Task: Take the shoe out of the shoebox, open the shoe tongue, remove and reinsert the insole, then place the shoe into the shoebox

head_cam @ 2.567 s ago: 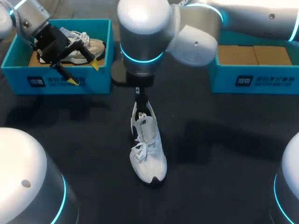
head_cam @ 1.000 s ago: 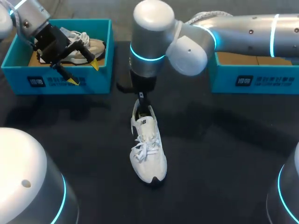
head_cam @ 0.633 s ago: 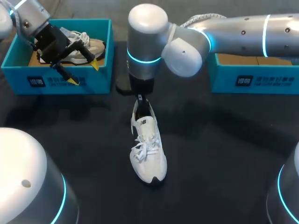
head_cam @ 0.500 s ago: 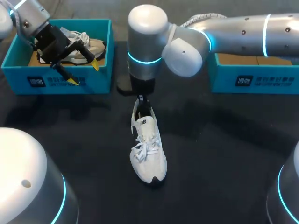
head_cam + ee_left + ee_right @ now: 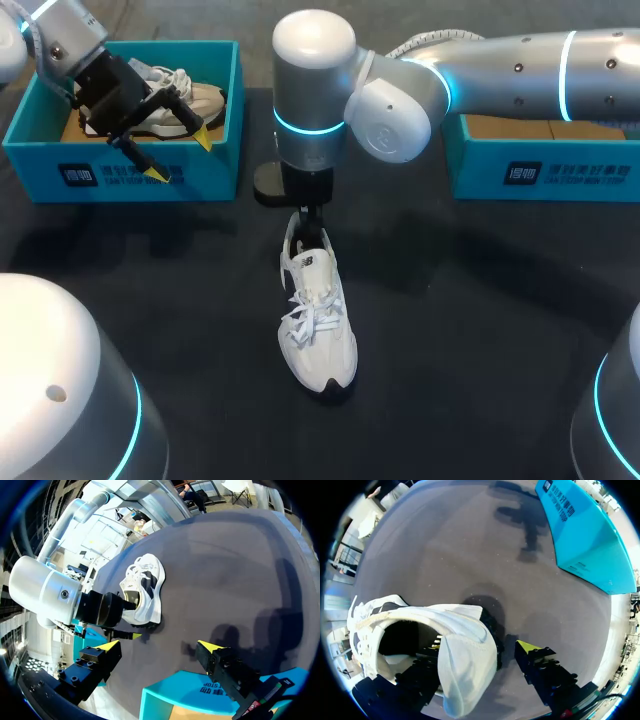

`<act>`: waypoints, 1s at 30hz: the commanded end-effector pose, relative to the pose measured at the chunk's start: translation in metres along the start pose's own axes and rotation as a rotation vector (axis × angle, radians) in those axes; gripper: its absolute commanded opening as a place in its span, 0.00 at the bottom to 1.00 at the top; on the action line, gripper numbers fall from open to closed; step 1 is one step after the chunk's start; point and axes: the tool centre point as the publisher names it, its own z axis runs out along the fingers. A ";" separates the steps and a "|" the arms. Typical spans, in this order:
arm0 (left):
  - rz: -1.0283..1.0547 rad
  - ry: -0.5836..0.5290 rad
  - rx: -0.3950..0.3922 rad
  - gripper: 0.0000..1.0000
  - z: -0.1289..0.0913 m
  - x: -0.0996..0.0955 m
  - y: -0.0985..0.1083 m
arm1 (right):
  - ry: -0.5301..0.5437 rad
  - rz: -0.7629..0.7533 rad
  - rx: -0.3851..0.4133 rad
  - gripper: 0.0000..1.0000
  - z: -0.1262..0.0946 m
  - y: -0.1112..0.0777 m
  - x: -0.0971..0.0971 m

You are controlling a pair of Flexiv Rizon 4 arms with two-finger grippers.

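A white laced shoe [image 5: 318, 310] lies on the dark table, toe toward me. My right gripper [image 5: 308, 222] comes down at its heel. In the right wrist view the heel collar [image 5: 465, 660] stands between the fingers of the right gripper [image 5: 480, 650]. One finger is inside the shoe, mostly hidden. The outer fingertip [image 5: 527, 647] stands a small gap off the heel, so the gripper is open. My left gripper [image 5: 180, 157] hangs open over the left blue shoebox [image 5: 120, 172], holding nothing. From the left wrist, the shoe [image 5: 142, 587] lies ahead of the left gripper [image 5: 157, 646].
A second, beige-and-white shoe [image 5: 178, 98] lies inside the left shoebox. Another blue shoebox [image 5: 540, 172] with cardboard in it stands at the back right. My right arm [image 5: 480, 65] spans the back of the table from the right.
My right gripper has sunk a good way toward the shoe's heel and its fingers have narrowed. The left arm and the shoe have not moved.
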 end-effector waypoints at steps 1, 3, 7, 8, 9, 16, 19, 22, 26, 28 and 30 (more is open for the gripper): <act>0.000 0.003 -0.002 1.00 0.000 0.000 -0.001 | 0.006 -0.001 -0.002 0.42 0.008 0.003 -0.002; 0.000 0.003 -0.002 1.00 0.000 0.000 -0.001 | 0.007 -0.001 -0.001 0.19 0.008 0.004 -0.002; 0.000 0.003 -0.002 1.00 0.000 0.000 -0.001 | 0.009 -0.003 0.007 0.00 0.006 0.005 0.001; 0.000 0.003 -0.002 1.00 0.000 0.000 -0.001 | 0.002 -0.002 0.011 0.00 0.004 0.004 0.002; 0.000 0.003 -0.002 1.00 0.000 0.000 -0.001 | -0.004 0.003 0.011 0.00 0.002 0.003 0.002; 0.000 0.003 -0.002 1.00 0.000 0.000 -0.001 | -0.030 0.007 0.037 0.00 -0.026 -0.001 0.009; 0.000 0.003 -0.002 1.00 0.000 0.000 -0.001 | -0.043 -0.003 0.064 0.00 -0.038 -0.003 0.010; 0.000 0.003 -0.002 1.00 0.000 0.000 -0.001 | -0.061 0.007 0.069 0.00 -0.055 -0.008 0.010; 0.000 0.003 -0.002 1.00 0.000 0.000 -0.001 | -0.098 0.012 0.102 0.00 -0.087 -0.018 0.008; 0.000 0.003 -0.002 1.00 0.000 0.000 -0.001 | -0.121 0.018 0.099 0.00 -0.104 -0.027 0.006; 0.000 0.003 -0.002 1.00 0.000 0.000 -0.001 | -0.125 0.018 0.108 0.00 -0.109 -0.029 0.005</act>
